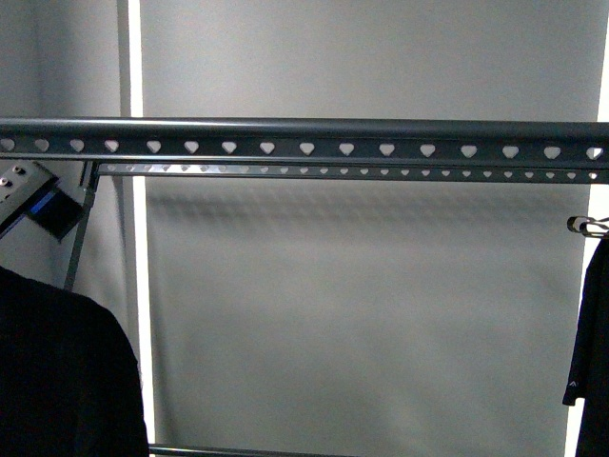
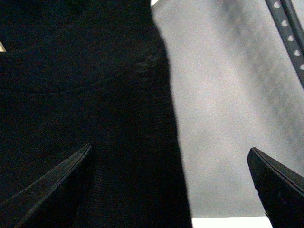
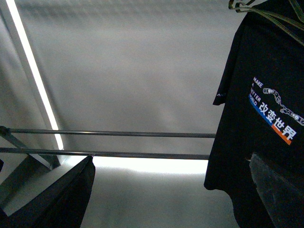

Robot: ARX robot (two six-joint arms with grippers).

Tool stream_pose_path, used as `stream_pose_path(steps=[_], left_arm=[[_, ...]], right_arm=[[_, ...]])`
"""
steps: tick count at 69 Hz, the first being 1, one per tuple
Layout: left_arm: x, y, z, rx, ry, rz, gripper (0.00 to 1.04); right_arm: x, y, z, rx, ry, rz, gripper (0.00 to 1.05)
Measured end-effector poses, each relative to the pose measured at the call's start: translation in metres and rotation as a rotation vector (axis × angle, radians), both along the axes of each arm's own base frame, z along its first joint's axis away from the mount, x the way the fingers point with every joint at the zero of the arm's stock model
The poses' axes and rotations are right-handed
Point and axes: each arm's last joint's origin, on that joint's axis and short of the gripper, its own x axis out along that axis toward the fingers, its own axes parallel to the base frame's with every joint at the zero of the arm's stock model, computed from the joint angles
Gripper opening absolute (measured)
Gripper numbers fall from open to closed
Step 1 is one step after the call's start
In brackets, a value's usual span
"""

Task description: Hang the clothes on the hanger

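The dark grey rack's top bar [image 1: 304, 143] with heart-shaped holes spans the front view; it also shows in the left wrist view [image 2: 289, 33]. The black T-shirt [image 3: 266, 142] printed "MAKE A BETTER WORLD" with Chinese characters hangs on a wire hanger [image 3: 266, 12]. My right gripper [image 3: 171, 156] is open and empty, one finger [image 3: 280, 194] beside the shirt's lower part. My left gripper [image 2: 169, 147] is open, close to plain black fabric [image 2: 85, 95] whose edge runs between its fingers. No print shows on that fabric.
A black garment [image 1: 57, 381] fills the front view's lower left. Another black garment [image 1: 595, 362] with a small white sleeve mark hangs from a hook [image 1: 585, 226] at the right edge. A second holed bar [image 1: 381, 172] runs behind. Two lower rails [image 3: 118, 134] cross the right wrist view.
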Motion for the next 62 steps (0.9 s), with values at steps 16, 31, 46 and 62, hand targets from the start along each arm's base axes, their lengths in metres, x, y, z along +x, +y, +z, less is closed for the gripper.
stream_pose_path(steps=[16, 31, 46, 62], left_arm=[[0.027, -0.003, 0.013, 0.002, -0.028, 0.033, 0.93], [0.040, -0.002, 0.005, 0.014, 0.062, 0.053, 0.58], [0.038, -0.002, -0.004, 0.025, 0.123, 0.020, 0.23], [0.012, 0.001, -0.021, 0.021, 0.216, -0.094, 0.04]], right_arm=[[0.000, 0.000, 0.000, 0.000, 0.000, 0.000, 0.97], [0.000, 0.000, 0.000, 0.000, 0.000, 0.000, 0.97], [0.000, 0.000, 0.000, 0.000, 0.000, 0.000, 0.97], [0.000, 0.000, 0.000, 0.000, 0.000, 0.000, 0.97]])
